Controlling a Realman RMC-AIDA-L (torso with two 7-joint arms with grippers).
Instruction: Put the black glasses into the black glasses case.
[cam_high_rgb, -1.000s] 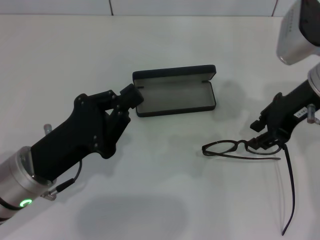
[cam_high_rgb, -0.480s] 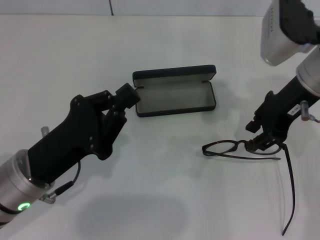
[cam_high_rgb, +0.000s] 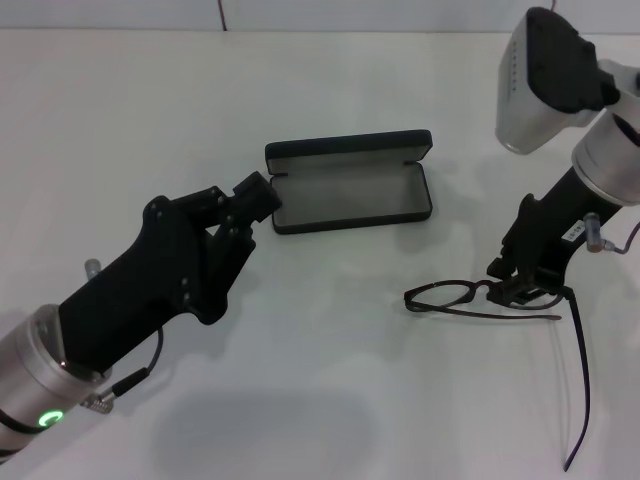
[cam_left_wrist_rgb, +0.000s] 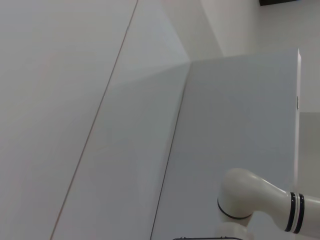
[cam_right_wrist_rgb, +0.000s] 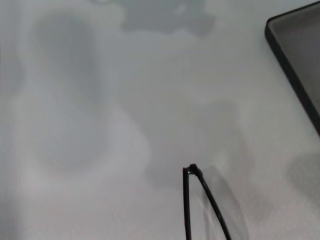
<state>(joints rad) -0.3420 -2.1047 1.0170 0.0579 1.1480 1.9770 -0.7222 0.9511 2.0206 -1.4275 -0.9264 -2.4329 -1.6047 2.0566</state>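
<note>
The black glasses case (cam_high_rgb: 350, 185) lies open on the white table, grey lining up and lid toward the back. One of its corners shows in the right wrist view (cam_right_wrist_rgb: 295, 60). My left gripper (cam_high_rgb: 258, 197) is well above the table, clear of the case. The black glasses (cam_high_rgb: 450, 297) lie on the table to the right of the case and nearer the front, with one temple arm folded in and the other unfolded. My right gripper (cam_high_rgb: 520, 285) is down on their right end, near the hinge. A piece of the glasses frame (cam_right_wrist_rgb: 200, 200) shows in the right wrist view.
One long temple arm (cam_high_rgb: 582, 390) trails toward the table's front right. The right arm's white housing (cam_high_rgb: 545, 70) hangs above the table's right side. In the left wrist view there are only walls and a white arm segment (cam_left_wrist_rgb: 260, 200).
The right arm's upper housing has swung left and its wrist has tilted, while the gripper stays at the glasses. The left gripper has drawn back slightly. Glasses and case have not moved.
</note>
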